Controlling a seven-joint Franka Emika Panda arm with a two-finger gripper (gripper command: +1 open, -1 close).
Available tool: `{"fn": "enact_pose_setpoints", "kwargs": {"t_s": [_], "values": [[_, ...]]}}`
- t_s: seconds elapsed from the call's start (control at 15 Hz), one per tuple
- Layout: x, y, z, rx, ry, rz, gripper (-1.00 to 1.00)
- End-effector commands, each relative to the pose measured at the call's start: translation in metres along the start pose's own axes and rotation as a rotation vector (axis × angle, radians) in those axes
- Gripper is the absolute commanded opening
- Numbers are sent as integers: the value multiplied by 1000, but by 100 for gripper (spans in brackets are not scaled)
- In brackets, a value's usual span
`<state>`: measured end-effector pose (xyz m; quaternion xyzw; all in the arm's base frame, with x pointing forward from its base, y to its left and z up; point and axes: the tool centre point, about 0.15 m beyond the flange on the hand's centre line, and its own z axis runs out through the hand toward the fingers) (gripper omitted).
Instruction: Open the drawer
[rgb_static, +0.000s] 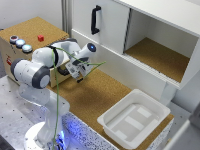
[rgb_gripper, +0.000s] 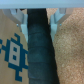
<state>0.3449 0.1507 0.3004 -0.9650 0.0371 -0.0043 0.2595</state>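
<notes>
My arm (rgb_static: 37, 70) is white and grey. The drawer (rgb_static: 117, 62) is pale with a blue pixel figure, the tub (rgb_static: 135, 120) white, the surface (rgb_static: 95, 95) speckled cork-brown, the door handle (rgb_static: 94, 20) black.

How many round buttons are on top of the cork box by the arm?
3, in a short row on the cork box top, at the exterior view's left: a dark one, a middle one, and a blue-lit one. The arm might hide others.
</notes>
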Motion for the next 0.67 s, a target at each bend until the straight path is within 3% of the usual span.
{"fn": "enact_pose_setpoints", "kwargs": {"t_s": [0.0, 0.27, 0.4, 0.6], "values": [[-11, 15, -22, 20, 32, -27, 100], [-14, 12, -42, -40, 58, -44, 100], [-18, 5, -54, -98, 82, -46, 100], [-22, -7, -85, -95, 116, -66, 100]]}}
